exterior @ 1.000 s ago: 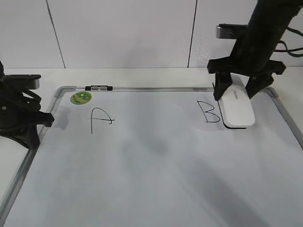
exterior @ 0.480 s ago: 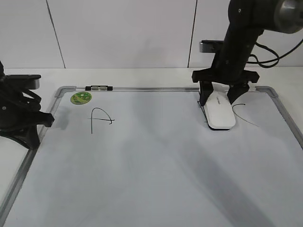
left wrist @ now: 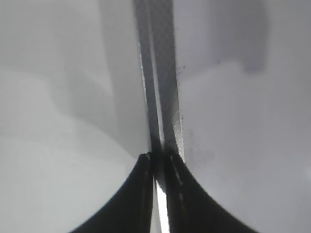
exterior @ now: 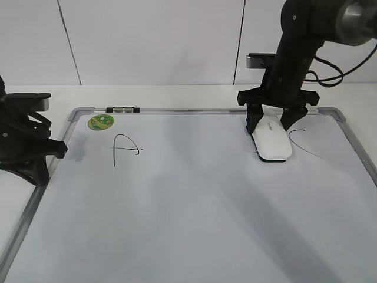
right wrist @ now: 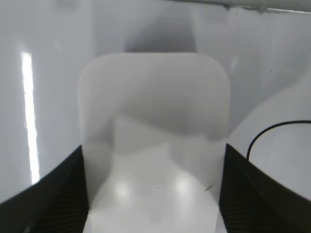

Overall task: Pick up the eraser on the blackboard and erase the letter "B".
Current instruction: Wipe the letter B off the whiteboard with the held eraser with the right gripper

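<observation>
The white eraser (exterior: 272, 141) lies flat on the whiteboard (exterior: 188, 206) near its top right, and it fills the right wrist view (right wrist: 153, 126). My right gripper (exterior: 271, 124) is shut on the eraser's sides and presses it onto the board; its fingers flank the eraser in the wrist view (right wrist: 154, 204). No letter "B" shows; the spot where it stood lies under the eraser. My left gripper (exterior: 41, 168) rests shut over the board's left frame, seen close up in the left wrist view (left wrist: 158, 162).
A hand-drawn "A" (exterior: 125, 148) stands at the board's upper left. A curved "C" stroke (exterior: 301, 141) lies just right of the eraser and also shows in the right wrist view (right wrist: 272, 133). A green magnet (exterior: 101, 122) and a small clip (exterior: 123, 109) sit by the top frame.
My right gripper moved the raised eraser left and lowered it onto the "B", which no longer shows. The "C" stroke came into view. In the last half second it barely moved. The left arm stayed still.
</observation>
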Controlling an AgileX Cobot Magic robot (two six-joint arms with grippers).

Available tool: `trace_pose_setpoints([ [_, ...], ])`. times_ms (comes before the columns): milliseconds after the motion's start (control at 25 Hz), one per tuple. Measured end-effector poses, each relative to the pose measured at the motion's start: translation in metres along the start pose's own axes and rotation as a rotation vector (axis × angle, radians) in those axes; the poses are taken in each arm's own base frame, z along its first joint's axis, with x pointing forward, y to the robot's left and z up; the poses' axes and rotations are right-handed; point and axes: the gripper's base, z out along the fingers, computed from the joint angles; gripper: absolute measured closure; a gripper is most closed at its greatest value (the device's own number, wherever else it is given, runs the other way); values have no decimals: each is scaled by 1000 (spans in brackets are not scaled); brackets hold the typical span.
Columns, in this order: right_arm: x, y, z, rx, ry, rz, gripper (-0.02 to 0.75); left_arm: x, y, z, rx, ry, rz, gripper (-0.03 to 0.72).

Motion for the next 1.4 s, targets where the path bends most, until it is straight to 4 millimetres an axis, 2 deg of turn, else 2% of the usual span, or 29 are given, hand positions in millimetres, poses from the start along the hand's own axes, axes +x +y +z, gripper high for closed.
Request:
trace_pose_setpoints([
  [280,0,0,0,0,-2,0,195,0,0,0,0,0,0,653],
  [560,-1,0,7,-1,8,2,111,0,0,0,0,0,0,652],
  [720,-8,1,-3,-7,-36,-1,111,0,0,0,0,0,0,652],
  [920,-8,2,-7,-8,-45,-2,111,0,0,0,0,0,0,652],
  [1080,-7,2,-18,-12,-67,-3,113,0,0,0,0,0,0,651],
  [1200,-5,3,-28,-14,-83,-5,119,0,0,0,-1,0,1,651],
  [1400,4,2,-31,-12,-67,-4,127,0,0,0,-1,0,1,651],
])
